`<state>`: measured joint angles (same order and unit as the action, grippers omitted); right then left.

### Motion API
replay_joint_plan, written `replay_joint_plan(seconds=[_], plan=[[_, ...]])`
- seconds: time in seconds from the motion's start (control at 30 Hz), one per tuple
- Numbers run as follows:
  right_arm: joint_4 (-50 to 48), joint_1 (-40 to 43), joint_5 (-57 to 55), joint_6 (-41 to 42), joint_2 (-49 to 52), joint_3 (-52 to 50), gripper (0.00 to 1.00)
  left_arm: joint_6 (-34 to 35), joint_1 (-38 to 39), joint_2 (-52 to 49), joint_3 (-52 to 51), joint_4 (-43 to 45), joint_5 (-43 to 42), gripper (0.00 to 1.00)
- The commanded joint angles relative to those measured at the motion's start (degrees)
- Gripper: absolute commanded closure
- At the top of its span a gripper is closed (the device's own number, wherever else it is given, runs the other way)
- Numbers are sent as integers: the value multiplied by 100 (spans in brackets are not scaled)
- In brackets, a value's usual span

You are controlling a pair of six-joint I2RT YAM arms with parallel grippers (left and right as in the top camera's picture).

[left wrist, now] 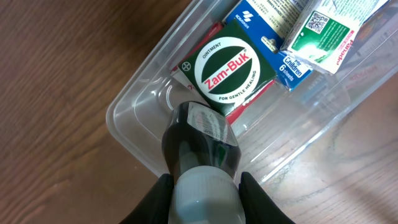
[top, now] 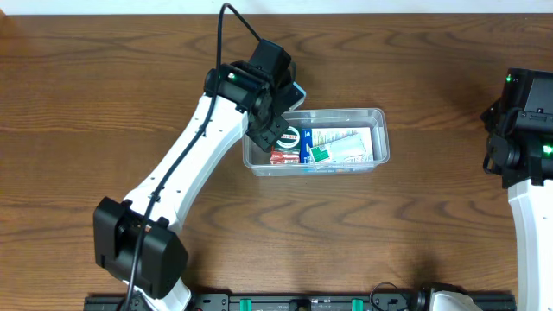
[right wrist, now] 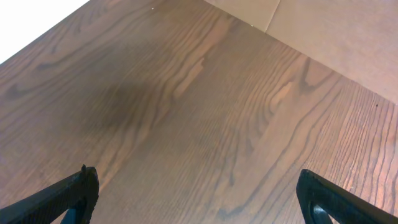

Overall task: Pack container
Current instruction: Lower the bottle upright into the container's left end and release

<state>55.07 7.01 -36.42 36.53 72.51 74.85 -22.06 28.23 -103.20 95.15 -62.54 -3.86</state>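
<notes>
The clear plastic container [top: 380, 121] [left wrist: 134, 109] lies mid-table, holding a green Zam-Buk box [left wrist: 225, 70], a blue children's sheets box [left wrist: 273, 46] and a green-and-white sachet [left wrist: 323, 31]. My left gripper [top: 268, 130] [left wrist: 205, 196] hangs over the container's left end, shut on a dark bottle with a white cap [left wrist: 202, 155]. The bottle points down into that corner beside the Zam-Buk box. My right gripper [right wrist: 199, 193] stands open over bare wood at the table's right side, with nothing between its fingers.
Brown wooden table [top: 104, 95] all around the container. The right arm [top: 527, 130] sits at the far right edge. A black rail [top: 302, 301] runs along the front edge. In the right wrist view a lighter floor [right wrist: 336, 31] shows beyond the table's corner.
</notes>
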Motion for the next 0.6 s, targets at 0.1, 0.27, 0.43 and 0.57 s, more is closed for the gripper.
replay_joint_plan(seconds=[0.1,0.27,0.43,0.57], plan=[[4,44,-59,-81,15,13,1,-282,-162,-48,-28,28,74,84],[4,44,-59,-83,15,13,1,-280,-363,-48,-35,26,70,84],[4,44,-59,-83,15,13,1,-280,-444,-50,-35,31,66,84],[4,44,-59,-81,15,13,1,-278,-444,-50,-35,52,68,84]])
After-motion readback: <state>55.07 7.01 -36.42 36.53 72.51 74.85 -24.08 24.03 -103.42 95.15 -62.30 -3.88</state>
